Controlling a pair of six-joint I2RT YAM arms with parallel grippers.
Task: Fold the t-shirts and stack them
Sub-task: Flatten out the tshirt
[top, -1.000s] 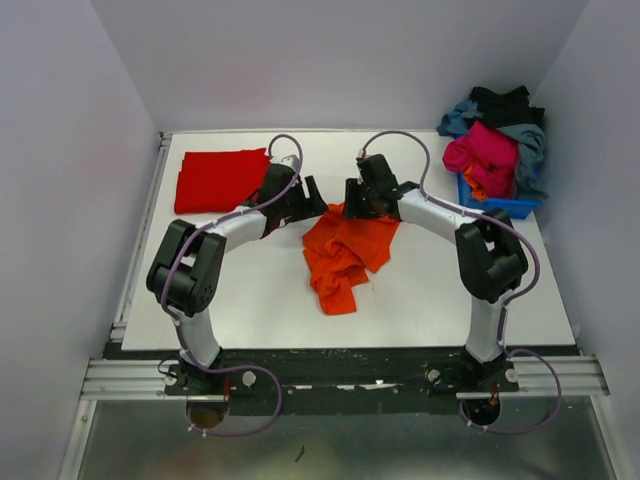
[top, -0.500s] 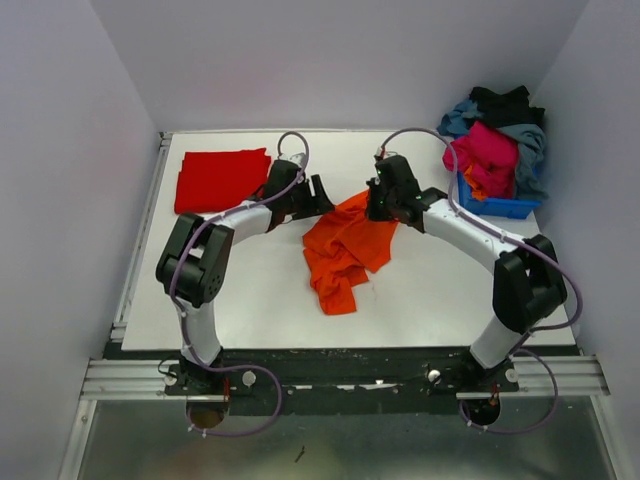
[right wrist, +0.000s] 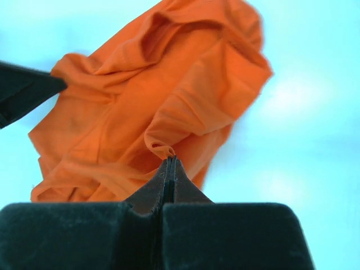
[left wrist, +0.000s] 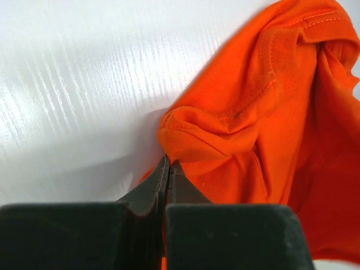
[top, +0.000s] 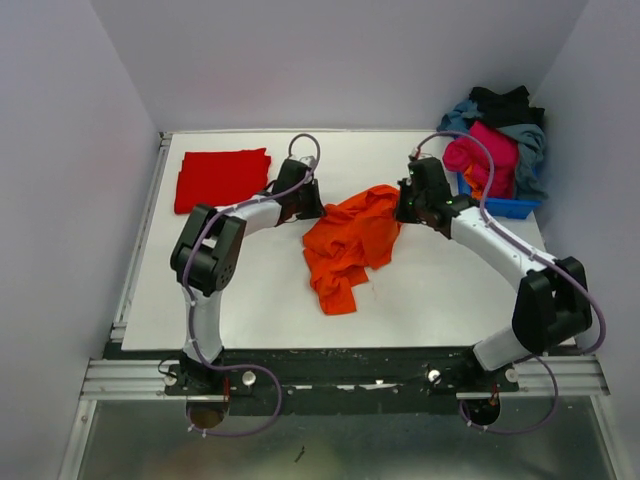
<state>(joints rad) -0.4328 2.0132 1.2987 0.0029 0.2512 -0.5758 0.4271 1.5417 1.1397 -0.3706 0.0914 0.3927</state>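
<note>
— What has changed on your side?
— The folded red shirt (top: 222,178) lies far left. My left gripper (left wrist: 169,169) is pressed together on a fold of the orange shirt (top: 350,240) lying between the arms. My right gripper (right wrist: 170,163), pinching another fold, has swung out toward the pile (top: 490,150) in the blue bin (top: 500,207).
— So it's spreading?
— I judge so: the far edge is drawn wider, and the near part is crumpled.
</note>
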